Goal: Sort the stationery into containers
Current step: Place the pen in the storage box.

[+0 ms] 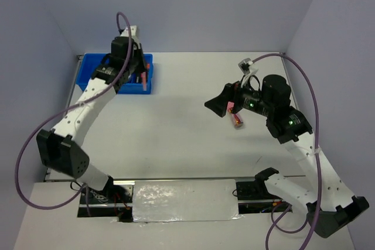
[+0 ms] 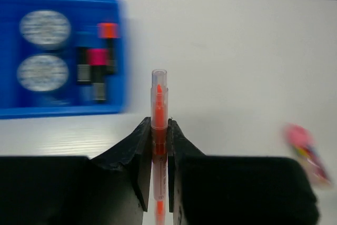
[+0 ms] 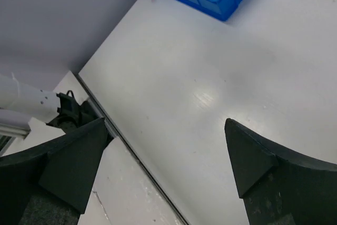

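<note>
The left gripper [image 2: 159, 128], its matte black wedge-shaped fingers [image 2: 141, 146] drawn almost together, is pinching a slim orange pen [image 2: 159, 90] with a clear, round-ended plastic cap. The pen's long axis is running straight out in line with the fingers, and the capped end is pointing away from the wrist, well past the fingertips. In the overhead view this gripper is hanging at the right side of the glossy blue plastic tray [image 2: 63, 110] at the far left of the smooth white desk [image 2: 237, 51]. Inside the tray, two round blue-white discs [image 2: 45, 27] are lying one beside the other, and next to them dark, stubby highlighters [image 2: 97, 64] with pink and orange caps are lying side by side. A blurred pink item [image 2: 304, 151] is resting on the desk well to the pen's right. The right gripper [image 3: 165, 125] is standing wide open above bare desk, holding nothing between its black fingers.
</note>
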